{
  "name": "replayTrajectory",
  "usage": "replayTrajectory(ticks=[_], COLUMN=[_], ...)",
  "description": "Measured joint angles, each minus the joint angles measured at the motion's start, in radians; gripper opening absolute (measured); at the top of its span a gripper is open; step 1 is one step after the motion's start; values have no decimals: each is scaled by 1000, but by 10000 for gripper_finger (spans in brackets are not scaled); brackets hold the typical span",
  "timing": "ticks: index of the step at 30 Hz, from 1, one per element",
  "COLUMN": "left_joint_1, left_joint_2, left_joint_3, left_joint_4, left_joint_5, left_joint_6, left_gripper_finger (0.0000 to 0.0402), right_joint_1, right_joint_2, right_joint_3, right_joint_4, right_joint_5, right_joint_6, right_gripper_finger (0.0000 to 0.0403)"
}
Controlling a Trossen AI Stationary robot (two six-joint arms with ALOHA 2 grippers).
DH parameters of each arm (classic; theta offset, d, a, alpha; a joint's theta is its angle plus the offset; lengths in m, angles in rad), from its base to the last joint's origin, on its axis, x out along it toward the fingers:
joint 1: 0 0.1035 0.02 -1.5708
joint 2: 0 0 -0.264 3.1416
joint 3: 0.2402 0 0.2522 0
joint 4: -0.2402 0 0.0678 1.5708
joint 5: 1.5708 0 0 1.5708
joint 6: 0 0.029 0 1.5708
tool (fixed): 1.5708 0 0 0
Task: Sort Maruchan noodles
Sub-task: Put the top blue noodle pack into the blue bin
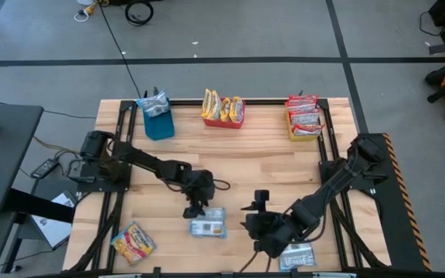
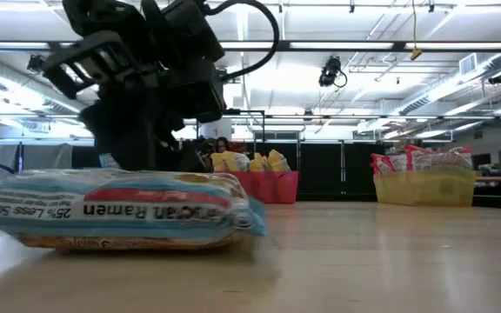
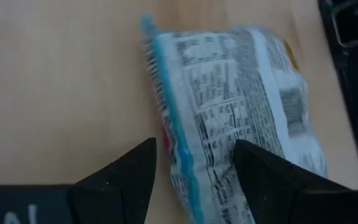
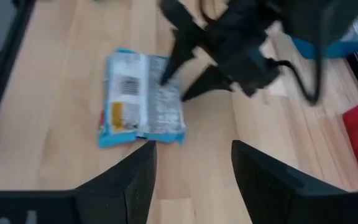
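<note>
high view: left hand (image 1: 194, 210) hangs spread open, empty, over the blue noodle packet (image 1: 208, 225).

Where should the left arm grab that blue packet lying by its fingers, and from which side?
Probably from above, across the blue packet's crimped edge nearest the left gripper. The packet lies flat on the table, and the open fingers already straddle that thin seam.

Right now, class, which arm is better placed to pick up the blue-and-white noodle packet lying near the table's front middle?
The left. Its hand hangs directly at that packet, fingers open and straddling its edge in the left wrist view. The right hand is open too, but sits off to the packet's side.
</note>
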Motion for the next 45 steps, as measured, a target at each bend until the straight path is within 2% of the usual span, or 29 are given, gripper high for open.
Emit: replayTrajectory(ticks=[8, 12, 17, 20, 23, 25, 28, 33, 36, 39, 42, 45], left_joint_1=[-39, -69, -81, -81, -81, -82, -81, -76, -60, -20, 55, 160], left_joint_2=[16, 16, 6, -23, -87, -148, -243, -382, -439, -475, -489, -485], left_joint_3=[8, 7, 6, 4, 19, 51, 109, 165, 163, 162, 162, 162], left_joint_4=[-27, -17, -21, -59, -203, -341, -565, -846, -999, -1164, -1259, -1266], left_joint_5=[8, -3, -16, -41, -121, -230, -451, -962, -1280, -1538, -1698, -1721], left_joint_6=[20, 49, 46, 49, 76, 110, 137, 111, 41, -54, -117, -89], left_gripper_finger=[210, 148, 21, 9, 5, 4, 3, 2, 2, 1, 1, 1], right_joint_1=[-40, -45, -43, -45, -45, -45, -45, -45, -45, -45, -45, -45], right_joint_2=[1, 1, 1, 1, 1, 1, 1, 2, 2, 2, 2, 2], right_joint_3=[0, 0, 0, 0, 0, 0, 0, 0, 0, 0, 0, 0], right_joint_4=[-40, -42, -42, -41, -41, -40, -39, -33, -31, -33, -32, -31], right_joint_5=[-6, -6, -6, -6, -6, -6, -6, -6, -6, -6, -5, 2], right_joint_6=[19, 17, 16, 15, 18, 18, 20, 23, 52, 67, 67, 67], right_gripper_finger=[212, 212, 212, 212, 212, 212, 212, 212, 212, 212, 212, 212])
